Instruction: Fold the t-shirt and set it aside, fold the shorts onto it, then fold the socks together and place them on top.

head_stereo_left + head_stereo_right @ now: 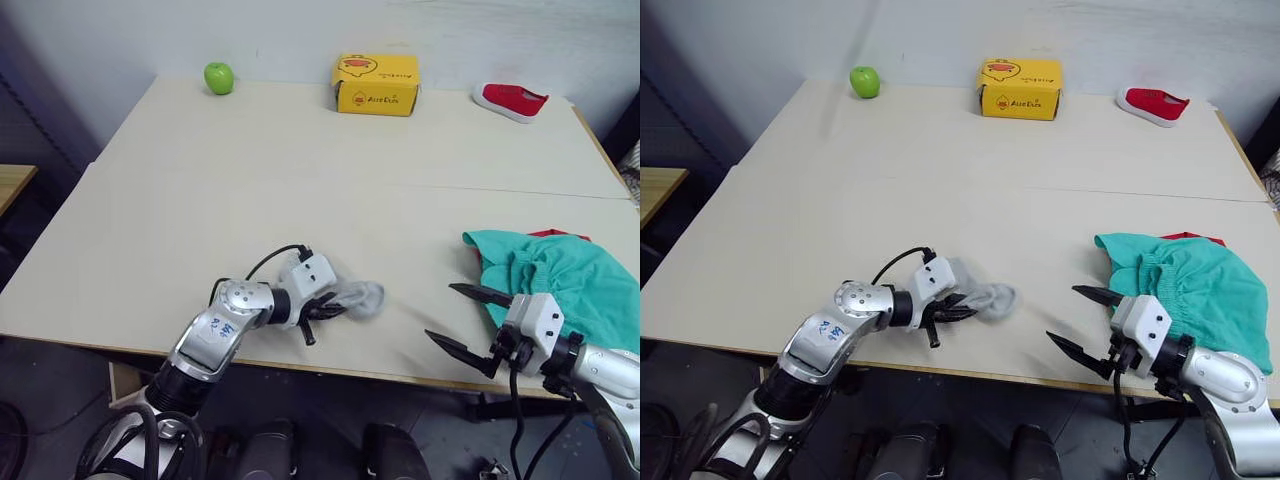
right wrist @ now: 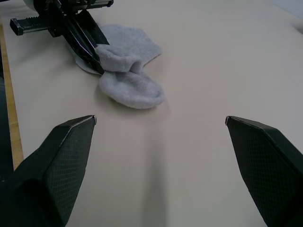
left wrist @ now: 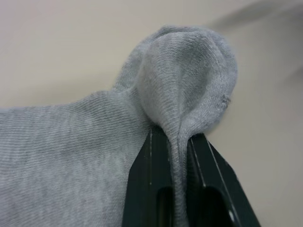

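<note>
A large table [image 1: 300, 180] with a pale beige top takes up most of the scene, and a straight seam runs across it from side to side. Behind its far edge rises a plain, pale grey-white wall [image 1: 300, 30]. Left of the table, well apart from it, stands the corner of a darker wooden table [image 1: 12, 182]. Below the table's near edge the floor [image 1: 60, 390] is dark grey. The light is soft and even across the tabletop.

I seem to work in a plain lab room: a bare pale table [image 1: 300, 170] against a blank wall [image 1: 300, 30], with odd props set along it.
</note>
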Controlling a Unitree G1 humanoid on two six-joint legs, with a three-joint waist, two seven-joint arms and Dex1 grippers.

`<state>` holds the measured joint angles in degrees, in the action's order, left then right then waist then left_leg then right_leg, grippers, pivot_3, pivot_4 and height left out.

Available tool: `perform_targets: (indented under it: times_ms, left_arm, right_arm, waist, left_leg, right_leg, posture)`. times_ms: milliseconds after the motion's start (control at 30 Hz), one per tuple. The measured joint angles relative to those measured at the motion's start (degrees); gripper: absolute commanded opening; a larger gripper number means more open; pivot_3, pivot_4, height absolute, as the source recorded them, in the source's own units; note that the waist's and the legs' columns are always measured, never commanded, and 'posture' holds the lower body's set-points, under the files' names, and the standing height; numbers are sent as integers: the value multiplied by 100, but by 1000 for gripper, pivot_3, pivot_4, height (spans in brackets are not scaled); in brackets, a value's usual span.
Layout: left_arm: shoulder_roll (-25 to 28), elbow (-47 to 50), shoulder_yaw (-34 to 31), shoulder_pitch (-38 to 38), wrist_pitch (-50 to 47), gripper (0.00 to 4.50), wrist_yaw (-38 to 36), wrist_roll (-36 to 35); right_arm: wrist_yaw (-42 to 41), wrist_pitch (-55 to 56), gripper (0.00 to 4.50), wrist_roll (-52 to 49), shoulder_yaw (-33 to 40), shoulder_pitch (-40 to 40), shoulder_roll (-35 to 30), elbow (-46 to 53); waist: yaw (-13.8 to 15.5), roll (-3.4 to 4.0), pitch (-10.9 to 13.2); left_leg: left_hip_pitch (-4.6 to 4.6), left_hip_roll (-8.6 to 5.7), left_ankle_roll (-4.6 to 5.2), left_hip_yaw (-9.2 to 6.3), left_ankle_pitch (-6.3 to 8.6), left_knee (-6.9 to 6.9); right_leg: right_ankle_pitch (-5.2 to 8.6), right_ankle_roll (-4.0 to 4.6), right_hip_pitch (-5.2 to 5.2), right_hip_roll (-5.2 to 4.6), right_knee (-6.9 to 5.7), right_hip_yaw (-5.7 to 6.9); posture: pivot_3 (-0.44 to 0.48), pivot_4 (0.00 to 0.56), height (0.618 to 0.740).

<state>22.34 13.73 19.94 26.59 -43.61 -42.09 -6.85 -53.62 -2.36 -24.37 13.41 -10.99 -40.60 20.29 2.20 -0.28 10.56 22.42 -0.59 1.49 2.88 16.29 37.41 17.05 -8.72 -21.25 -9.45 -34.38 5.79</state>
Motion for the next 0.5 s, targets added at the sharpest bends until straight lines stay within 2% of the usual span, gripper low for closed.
perform_targets:
  times_ms: [167,500]
  left_arm:
    - [56,5,-245,-16,455,2934,-335,-349]
    - [678,-115,-1414,-120,1601,2934,-1225,-1136]
  right_arm:
    - [5,-344,4500,-44,-301,65,3,153]
    - [190,-537,4500,-79,-517,386,126,225]
  waist:
    - [0,0,0]
    - [5,-1,2]
  left_leg:
    - [4,2,-2,0,3,-1]
    - [4,27,-6,39,14,10]
  right_leg:
    - [-1,1,-1,0,12,1]
    - [-11,17,-24,12,20,-11]
  posture:
    - [0,150,740]
    - [0,150,740]
